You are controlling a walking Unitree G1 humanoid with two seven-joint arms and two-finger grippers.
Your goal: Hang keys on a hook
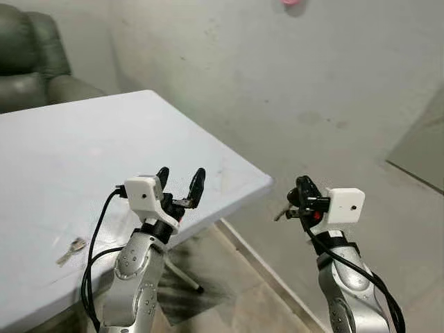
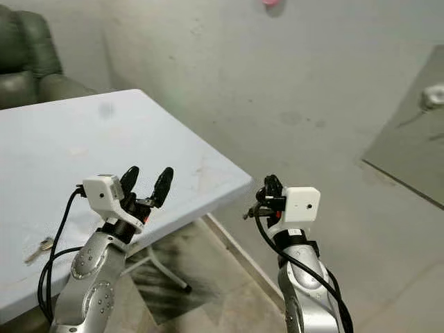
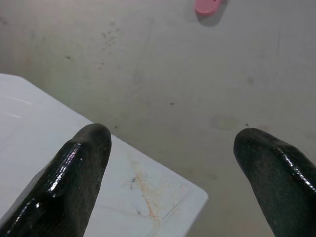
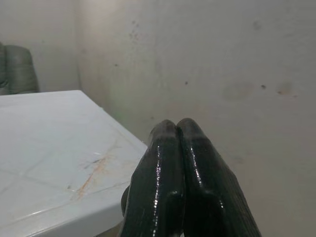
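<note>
We held our right pincer (image 1: 303, 200) pressed shut on a small bunch of metal keys (image 1: 283, 211), out past the corner of the pale blue surface (image 1: 83, 159). The small pink wall hook (image 1: 291, 2) sat high on the grey wall, well above and beyond that corner, so the keys lay far below it; the right arm was the nearer one, we judged. The keys stuck out sideways towards the surface. Our left pincer (image 1: 180, 182) stood wide open and empty over the surface's edge. A single silver key (image 1: 71, 248) lay on the surface near that edge.
</note>
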